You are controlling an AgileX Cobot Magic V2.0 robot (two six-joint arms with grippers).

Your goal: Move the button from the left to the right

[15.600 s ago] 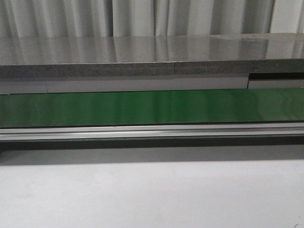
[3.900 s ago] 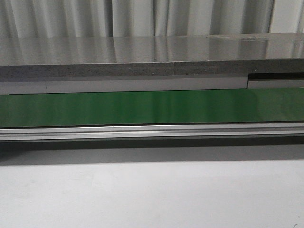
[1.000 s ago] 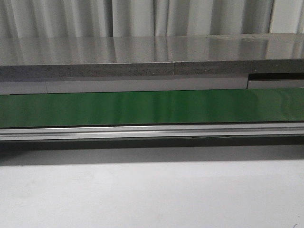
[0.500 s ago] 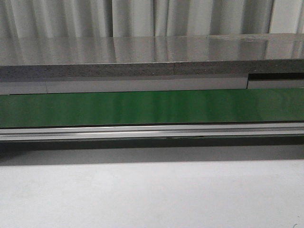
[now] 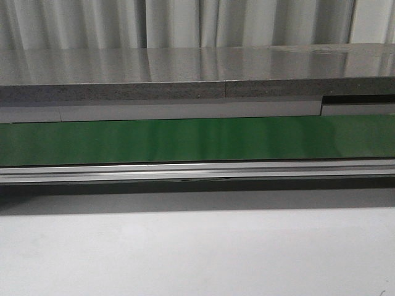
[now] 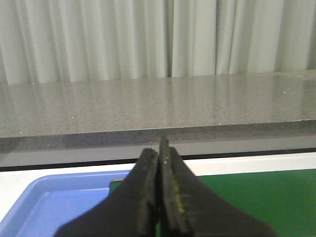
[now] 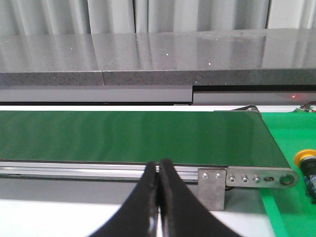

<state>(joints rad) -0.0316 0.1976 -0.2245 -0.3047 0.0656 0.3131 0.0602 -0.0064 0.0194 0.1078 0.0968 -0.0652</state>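
Note:
A button (image 7: 307, 163) with a yellow round head and a dark body shows only in the right wrist view, at the frame's edge on a green surface past the belt's end. The green belt (image 5: 197, 140) runs across the front view with nothing on it. My left gripper (image 6: 159, 154) is shut and empty, above a blue tray and the belt's end. My right gripper (image 7: 159, 168) is shut and empty, near the belt's metal rail (image 7: 98, 169). Neither gripper shows in the front view.
A blue tray (image 6: 64, 202) lies beside the belt's left end. A grey stone counter (image 5: 197, 74) runs behind the belt, with curtains beyond. A white table surface (image 5: 197, 253) lies in front. A metal bracket (image 7: 247, 177) ends the rail.

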